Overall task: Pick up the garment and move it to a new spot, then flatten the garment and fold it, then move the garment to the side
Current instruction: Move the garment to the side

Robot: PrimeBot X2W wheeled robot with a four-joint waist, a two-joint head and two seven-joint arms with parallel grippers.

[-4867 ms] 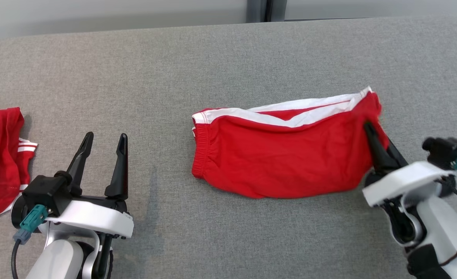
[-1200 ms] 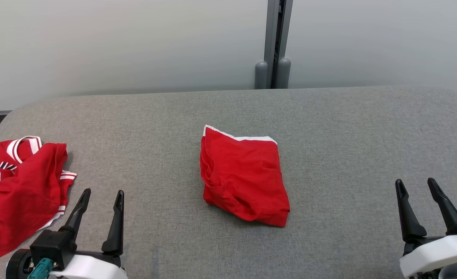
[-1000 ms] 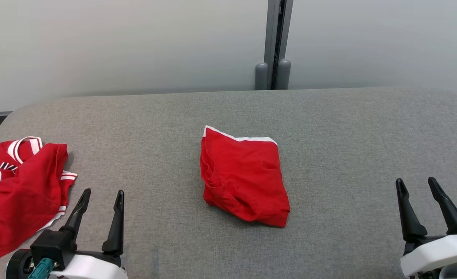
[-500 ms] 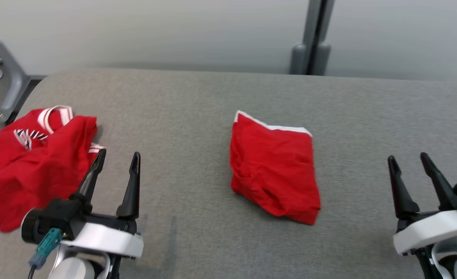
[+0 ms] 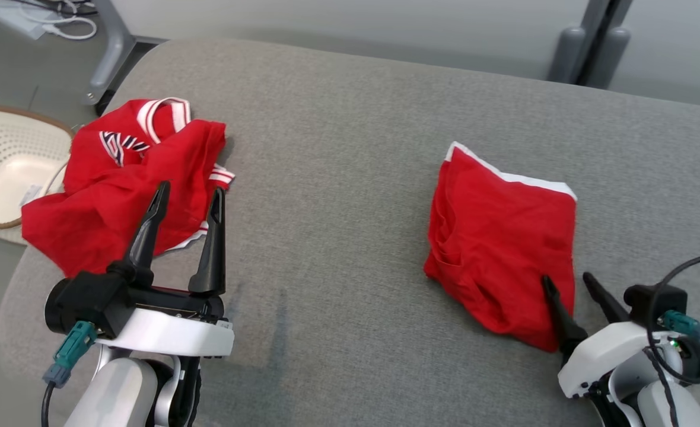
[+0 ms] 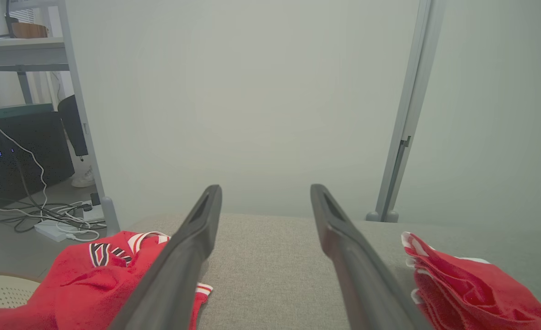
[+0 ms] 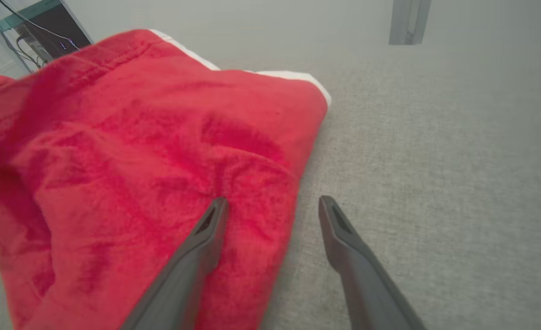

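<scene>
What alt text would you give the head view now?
A folded red garment lies on a gray padded table, the open right gripper straddling its near right edge. The open left gripper hovers by a crumpled red jersey at the table's left end, with a pale basket beyond.

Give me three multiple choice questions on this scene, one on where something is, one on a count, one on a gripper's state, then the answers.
1. Where does the crumpled red garment lie relative to the folded red garment?
A. To the robot's left
B. To the robot's right
C. On top of it

2. How many red garments lie on the grey surface?
A. One
B. Two
C. Four

3. How is the right gripper?
A. Shut on the folded red garment
B. Open at the folded red garment's near corner
C. Shut, away from cloth

Answers: 1 A, it lies at the surface's left end; 2 B, one crumpled, one folded; 3 B, its fingers stand apart, one over cloth, one over bare surface.
</scene>
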